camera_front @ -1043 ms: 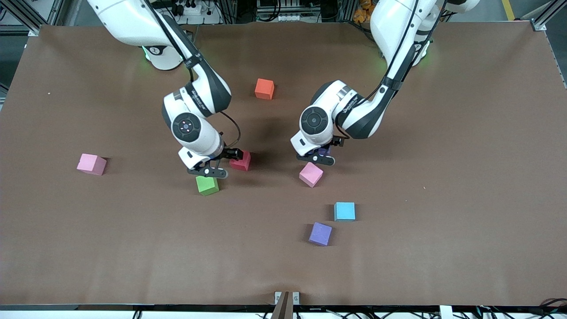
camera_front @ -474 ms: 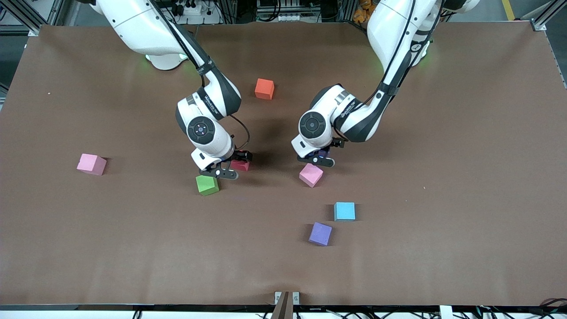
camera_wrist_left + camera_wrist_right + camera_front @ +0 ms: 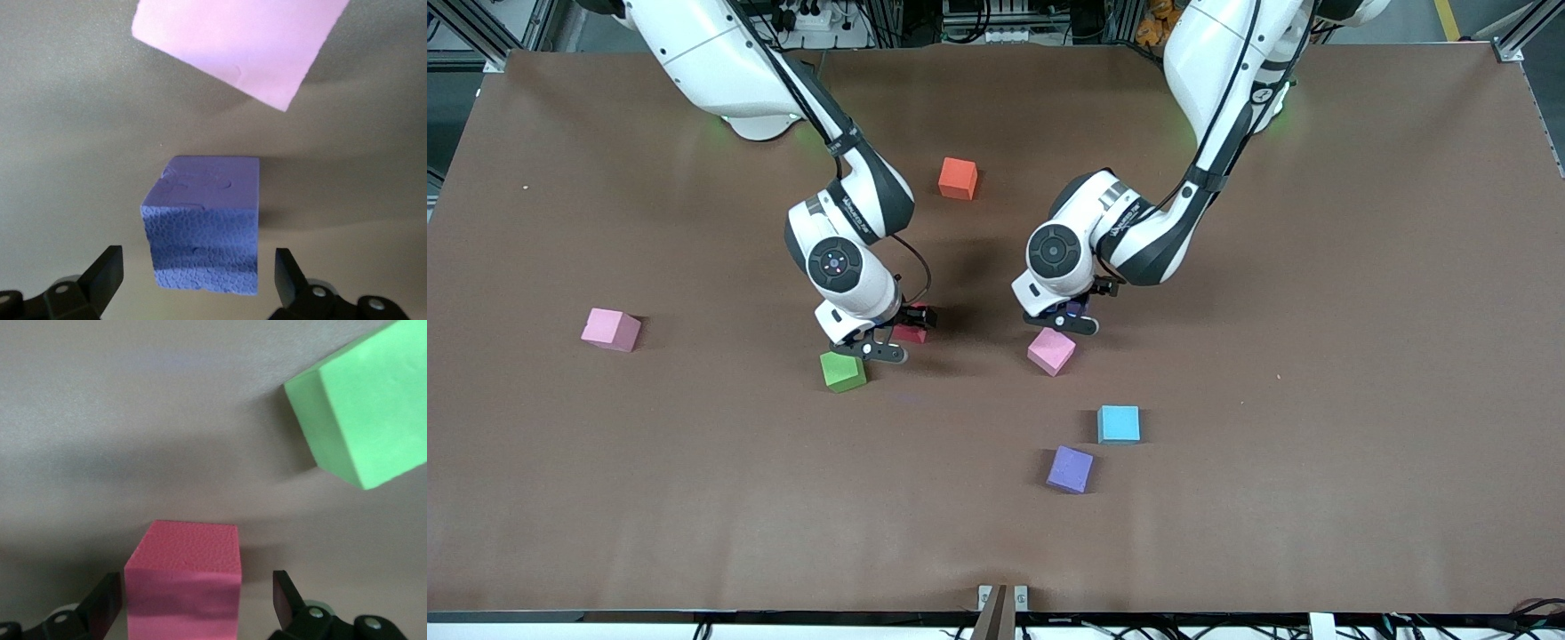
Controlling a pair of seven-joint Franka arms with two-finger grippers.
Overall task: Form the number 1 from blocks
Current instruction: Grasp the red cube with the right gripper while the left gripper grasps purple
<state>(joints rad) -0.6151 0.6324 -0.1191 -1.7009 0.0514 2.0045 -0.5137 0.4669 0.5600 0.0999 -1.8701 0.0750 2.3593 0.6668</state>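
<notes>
My right gripper (image 3: 898,335) is open and low over the red block (image 3: 913,334). In the right wrist view the red block (image 3: 181,583) stands between the fingers (image 3: 103,603) with a gap on each side. The green block (image 3: 842,371) lies just nearer the camera, also the green block (image 3: 363,420). My left gripper (image 3: 1073,310) is open and straddles a purple block (image 3: 203,223), mostly hidden under the hand in the front view. A pink block (image 3: 1051,350) lies next to it, nearer the camera, also the pink block (image 3: 233,47).
An orange block (image 3: 958,178) sits between the arms, toward the bases. A light blue block (image 3: 1119,424) and a second purple block (image 3: 1070,468) lie nearer the camera. Another pink block (image 3: 611,329) sits toward the right arm's end of the brown table (image 3: 1316,311).
My right gripper has shifted from beside the green block to over the red block, and now straddles it. My left gripper has barely moved. No block has shifted.
</notes>
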